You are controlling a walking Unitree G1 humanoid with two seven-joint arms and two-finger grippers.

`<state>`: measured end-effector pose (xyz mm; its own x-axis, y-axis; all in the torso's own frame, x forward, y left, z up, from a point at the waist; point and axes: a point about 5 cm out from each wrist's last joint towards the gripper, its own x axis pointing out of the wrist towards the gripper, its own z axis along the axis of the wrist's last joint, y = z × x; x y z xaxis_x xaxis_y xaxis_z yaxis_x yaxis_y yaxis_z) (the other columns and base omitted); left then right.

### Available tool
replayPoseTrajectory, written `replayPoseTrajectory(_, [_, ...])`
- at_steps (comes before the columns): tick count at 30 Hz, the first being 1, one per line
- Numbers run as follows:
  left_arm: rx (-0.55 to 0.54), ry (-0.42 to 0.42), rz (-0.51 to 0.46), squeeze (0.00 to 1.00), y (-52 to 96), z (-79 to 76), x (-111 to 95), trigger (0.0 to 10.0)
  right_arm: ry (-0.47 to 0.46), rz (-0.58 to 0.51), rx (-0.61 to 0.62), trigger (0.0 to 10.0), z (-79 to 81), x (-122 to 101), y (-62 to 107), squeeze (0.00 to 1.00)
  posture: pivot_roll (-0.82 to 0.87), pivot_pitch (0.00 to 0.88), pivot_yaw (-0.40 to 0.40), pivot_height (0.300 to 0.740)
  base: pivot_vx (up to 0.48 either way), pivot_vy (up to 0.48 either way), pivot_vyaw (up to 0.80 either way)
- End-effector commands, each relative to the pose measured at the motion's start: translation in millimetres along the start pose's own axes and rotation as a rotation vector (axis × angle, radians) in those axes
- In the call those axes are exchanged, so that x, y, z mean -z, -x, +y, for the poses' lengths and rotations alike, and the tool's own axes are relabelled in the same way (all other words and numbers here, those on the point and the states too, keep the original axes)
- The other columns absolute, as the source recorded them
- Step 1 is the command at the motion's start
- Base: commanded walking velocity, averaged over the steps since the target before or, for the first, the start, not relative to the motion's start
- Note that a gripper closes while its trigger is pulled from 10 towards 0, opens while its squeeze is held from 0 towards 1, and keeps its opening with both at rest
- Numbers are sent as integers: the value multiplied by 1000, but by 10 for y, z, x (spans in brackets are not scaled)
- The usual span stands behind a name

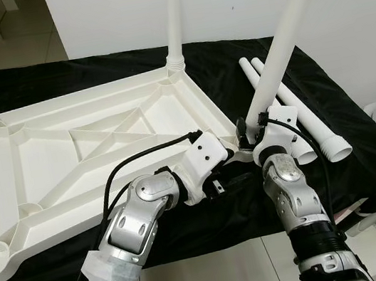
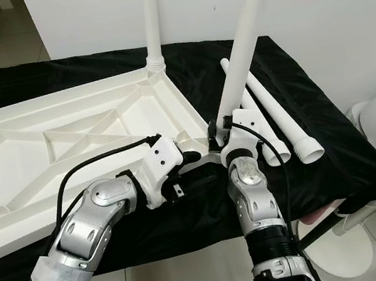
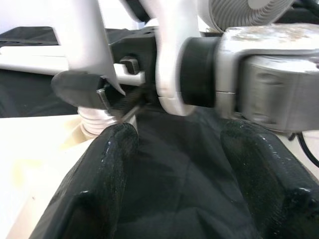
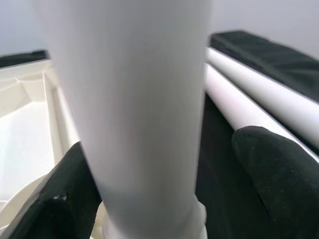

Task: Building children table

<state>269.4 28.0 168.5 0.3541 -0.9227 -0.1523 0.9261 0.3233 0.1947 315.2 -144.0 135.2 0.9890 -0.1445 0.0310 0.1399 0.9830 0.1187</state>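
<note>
The white tabletop [image 1: 95, 149] lay upside down on the black cloth [image 1: 360, 133] so legs could go in. The right gripper [image 4: 164, 189] had its fingers around 1 leg [image 1: 286, 37], not squeezing, at the corner socket. The left gripper [image 3: 184, 164] waited open beside it.

Silver jointed arms with white wrist housings, black cables (looped) and glossy black fingers [image 3: 99, 184].

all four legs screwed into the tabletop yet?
No: two loose legs lie on the black cloth beside the upturned tabletop.
</note>
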Motion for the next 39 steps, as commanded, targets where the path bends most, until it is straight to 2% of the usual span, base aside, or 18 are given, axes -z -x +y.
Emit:
replayPoseTrajectory(1, [-66,2,-5,0,-6,56,-2,10000,4,-15,10,10000,-36,-4,45,1000,64,0,-91,740,0,0,0])
replayPoseTrajectory(4, [-67,4,-7,0,-7,62,-6,10000,5,-17,6,10000,-43,3,69,1000,64,0,-91,740,0,0,0])
replayPoseTrajectory(5, [-66,0,-9,0,-10,65,-10,10000,6,-20,-5,10000,-49,17,112,0,61,0,-88,740,0,0,0])
replayPoseTrajectory(8, [-66,-3,-10,0,-12,67,-13,10000,6,-22,-14,10000,-54,25,144,0,61,0,-88,740,0,0,0])
replayPoseTrajectory(9, [-68,-7,-12,0,-11,78,-19,10000,13,-28,-28,10000,-58,34,201,0,60,0,-86,740,0,0,0])
replayPoseTrajectory(12, [-68,-7,-12,0,-11,78,-19,10000,13,-28,-28,10000,-58,34,201,0,60,0,-86,740,0,0,0])
replayPoseTrajectory(16, [-93,4,-17,0,0,134,-32,10000,16,-23,-47,10000,-62,74,326,0,53,0,-81,740,0,0,0])
replayPoseTrajectory(17, [-115,13,-21,0,0,174,-40,10000,19,-20,-63,8941,-53,92,385,0,51,0,-80,740,0,0,0])
replayPoseTrajectory(18, [-136,21,-27,0,-2,209,-50,10000,24,-19,-80,4235,-38,104,424,0,51,0,-79,740,0,0,0])
replayPoseTrajectory(19, [-136,21,-27,0,-2,209,-50,10000,24,-19,-80,4235,-38,104,424,0,51,0,-79,740,0,0,0])
replayPoseTrajectory(20, [-157,29,-33,0,-7,241,-61,10000,25,-15,-97,2667,-21,115,451,0,49,0,-78,740,0,0,0])
replayPoseTrajectory(21, [-170,35,-38,0,-9,263,-68,10000,31,-12,-114,0,-5,123,464,0,48,0,-78,740,0,0,0])
replayPoseTrajectory(26, [-196,41,-44,0,-10,303,-78,10000,37,-10,-120,0,6,128,468,0,48,0,-78,740,0,0,0])
replayPoseTrajectory(27, [-207,41,-47,0,-10,319,-84,10000,33,-6,-123,3255,11,132,465,0,48,0,-78,740,0,0,0])
replayPoseTrajectory(28, [-207,41,-47,0,-10,319,-84,10000,33,-6,-123,3255,11,132,465,0,48,0,-78,740,0,0,0])
replayPoseTrajectory(29, [-216,43,-50,0,-11,332,-89,10000,31,-2,-129,10000,16,135,458,0,47,0,-78,740,0,0,0])
replayPoseTrajectory(37, [-272,49,-59,0,-28,396,-115,10000,26,-2,-145,10000,24,106,385,0,51,0,-81,740,0,0,0])
replayPoseTrajectory(39, [-324,53,-35,0,-41,458,-101,10000,28,-6,-139,10000,-17,81,340,0,55,0,-84,740,0,0,0])
